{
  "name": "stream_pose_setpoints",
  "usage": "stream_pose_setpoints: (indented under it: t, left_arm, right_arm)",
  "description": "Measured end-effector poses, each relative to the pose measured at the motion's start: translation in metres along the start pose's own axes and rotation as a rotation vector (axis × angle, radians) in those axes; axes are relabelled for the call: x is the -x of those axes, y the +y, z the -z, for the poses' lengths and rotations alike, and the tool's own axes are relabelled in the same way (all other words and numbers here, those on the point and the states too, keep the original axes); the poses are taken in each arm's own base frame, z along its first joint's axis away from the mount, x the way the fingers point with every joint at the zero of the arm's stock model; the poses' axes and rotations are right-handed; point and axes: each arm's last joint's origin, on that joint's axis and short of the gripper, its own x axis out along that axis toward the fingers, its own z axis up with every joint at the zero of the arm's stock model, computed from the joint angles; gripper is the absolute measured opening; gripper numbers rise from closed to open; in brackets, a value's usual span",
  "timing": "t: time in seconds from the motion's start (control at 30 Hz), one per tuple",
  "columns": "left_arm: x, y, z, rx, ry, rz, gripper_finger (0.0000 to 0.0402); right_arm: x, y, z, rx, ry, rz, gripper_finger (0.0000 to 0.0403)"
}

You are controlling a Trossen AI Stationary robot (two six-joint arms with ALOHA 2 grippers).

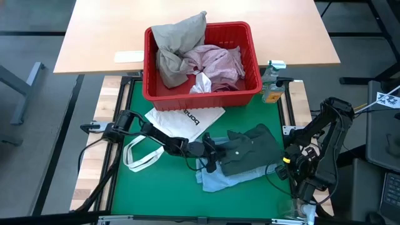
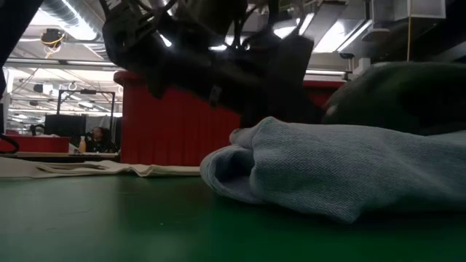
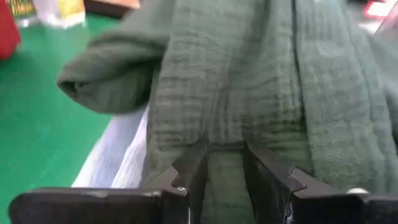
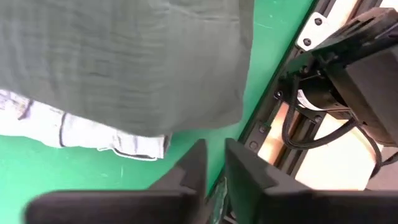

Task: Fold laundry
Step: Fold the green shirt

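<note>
Early stage. Your left gripper (image 1: 211, 154) is pinching a fold of the dark green garment (image 1: 253, 147), frame centre, atop the light blue piece (image 1: 215, 178). Right gripper (image 4: 214, 163), lower right: narrow gap, empty. Beige and pink laundry (image 1: 187, 53) unfolded in red basket (image 1: 250, 37), upper centre.

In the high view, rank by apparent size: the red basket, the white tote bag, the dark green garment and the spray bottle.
1. red basket, clearly largest.
2. and 3. white tote bag and dark green garment: too close to rank; the left arm covers part of each.
4. spray bottle, smallest.
</note>
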Motion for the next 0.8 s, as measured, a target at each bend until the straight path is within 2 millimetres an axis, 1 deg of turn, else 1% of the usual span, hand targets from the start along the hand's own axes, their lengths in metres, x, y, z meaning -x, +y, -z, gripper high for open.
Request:
stream_pose_setpoints:
  t: [0.1, 0.17, 0.3, 0.4, 0.47, 0.63, 0.73, 0.8]
  left_arm:
    - [0.000, 0.001, 0.004, -0.013, 0.034, -0.013, 0.0101]
    - [0.000, 0.001, 0.004, -0.017, 0.046, -0.018, 0.0101]
    - [0.002, 0.001, 0.002, -0.028, 0.063, -0.022, 0.0101]
    - [0.006, 0.002, -0.001, -0.041, 0.095, -0.031, 0.0101]
    - [0.011, 0.003, -0.004, -0.062, 0.148, -0.047, 0.0101]
    - [0.032, 0.004, -0.016, -0.115, 0.287, -0.084, 0.0101]
    - [0.041, 0.002, -0.027, -0.120, 0.287, -0.085, 0.0101]
    - [0.046, 0.000, -0.037, -0.110, 0.255, -0.076, 0.0101]
  right_arm:
    - [0.000, -0.001, 0.000, 0.003, 0.005, 0.011, 0.0108]
    - [0.000, -0.001, 0.000, 0.040, 0.006, 0.012, 0.0140]
    - [0.002, -0.001, 0.000, 0.122, 0.032, 0.016, 0.0180]
    - [0.008, 0.001, -0.001, 0.128, 0.034, -0.012, 0.0192]
    - [0.013, 0.002, -0.002, 0.140, 0.020, -0.046, 0.0194]
    - [0.030, 0.007, -0.007, 0.226, -0.064, -0.167, 0.0195]
    - [0.039, 0.010, -0.011, 0.252, -0.154, -0.251, 0.0195]
    - [0.043, 0.011, -0.013, 0.256, -0.208, -0.291, 0.0195]
